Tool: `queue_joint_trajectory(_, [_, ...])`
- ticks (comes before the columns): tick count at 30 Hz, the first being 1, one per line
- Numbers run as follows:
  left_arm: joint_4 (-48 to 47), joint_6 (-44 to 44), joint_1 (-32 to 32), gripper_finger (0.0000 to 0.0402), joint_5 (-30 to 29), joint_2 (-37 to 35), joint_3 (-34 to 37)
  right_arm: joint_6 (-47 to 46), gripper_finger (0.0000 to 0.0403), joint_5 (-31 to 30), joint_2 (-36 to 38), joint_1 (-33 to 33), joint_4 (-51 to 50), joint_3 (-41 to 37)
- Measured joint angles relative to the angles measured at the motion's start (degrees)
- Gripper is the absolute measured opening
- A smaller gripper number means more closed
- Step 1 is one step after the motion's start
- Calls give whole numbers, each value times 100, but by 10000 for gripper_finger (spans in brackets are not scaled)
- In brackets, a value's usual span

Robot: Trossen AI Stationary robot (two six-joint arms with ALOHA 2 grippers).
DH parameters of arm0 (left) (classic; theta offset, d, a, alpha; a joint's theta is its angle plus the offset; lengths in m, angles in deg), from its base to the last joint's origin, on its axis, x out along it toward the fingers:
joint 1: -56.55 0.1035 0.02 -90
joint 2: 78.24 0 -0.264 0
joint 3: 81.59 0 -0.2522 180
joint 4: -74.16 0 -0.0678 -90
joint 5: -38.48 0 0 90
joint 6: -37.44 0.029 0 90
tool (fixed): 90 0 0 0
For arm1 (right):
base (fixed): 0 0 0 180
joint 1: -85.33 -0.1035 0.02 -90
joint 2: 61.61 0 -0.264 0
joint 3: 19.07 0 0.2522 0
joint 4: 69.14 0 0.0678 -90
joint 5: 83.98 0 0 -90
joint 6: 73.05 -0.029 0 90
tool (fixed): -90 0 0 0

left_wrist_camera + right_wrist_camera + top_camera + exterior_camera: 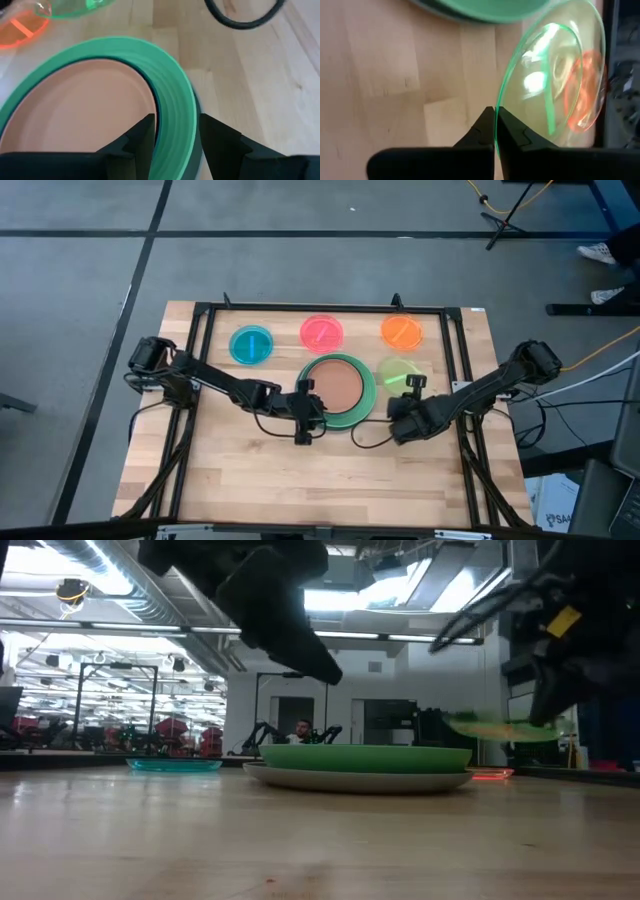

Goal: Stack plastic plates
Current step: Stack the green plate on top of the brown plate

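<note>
A stack stands mid-table: the mint green plate holds the brown plate. A dark teal rim shows between them, and a grey plate lies underneath on the wood. My left gripper is open and hovers above the stack's left rim, one finger over the brown plate and one outside. My right gripper is shut on the translucent lime plate, right of the stack. The blue plate, pink plate and orange plate lie flat along the far side. My right gripper pinches the lime plate's near rim between its two fingers, one on each face. The fingers come steeply down from the table's right side. The plate is lifted clear of the table and sits about level, beyond the fingers.
A black frame borders the working area on the far side and both flanks. A black cable hangs in a loop from my right arm near the stack. Bare wood stretches along the near side. A person shows far off in the room behind.
</note>
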Motion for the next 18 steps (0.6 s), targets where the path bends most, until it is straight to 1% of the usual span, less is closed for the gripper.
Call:
queue_joint_trajectory(2, [-134,2,-33,147,-2,-71,4,236,1,-60,0,0,48,109])
queue_joint_trajectory(7, [-117,81,-82,147,-14,-155,4,918,1,-46,0,0,390,318])
queue_joint_trajectory(18, [-156,154,-124,147,-12,-313,4,2536,1,-43,0,0,1793,359])
